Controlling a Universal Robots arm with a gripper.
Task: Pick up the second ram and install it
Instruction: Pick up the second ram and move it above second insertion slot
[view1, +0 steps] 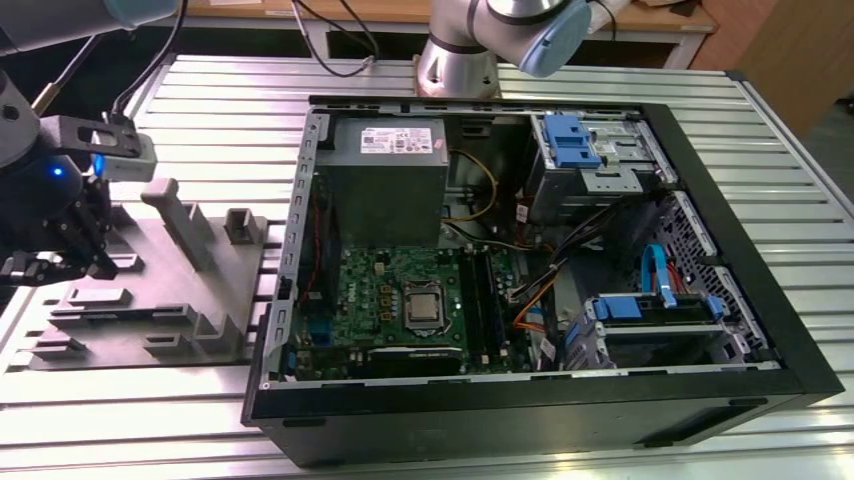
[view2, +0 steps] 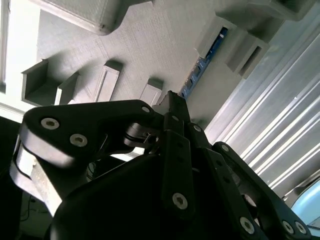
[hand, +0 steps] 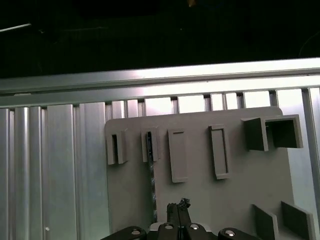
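1. Second ram (hand: 150, 175) is standing on edge in a slot of the grey tray (hand: 240, 195), which is resting on the slatted desk (view1: 134, 420).
2. Hand (hand: 178, 206) is hovering over the tray, just beside the ram, with fingers pressed together and gripping nothing.
3. A good grasp is likely calling for fingers spread first, centred astride the stick's thin edge, squared to its length, and lowered without tilting.

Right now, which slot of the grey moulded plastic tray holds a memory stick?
The slot with the thin dark circuit-board stick edge-on in it; others sit bare.
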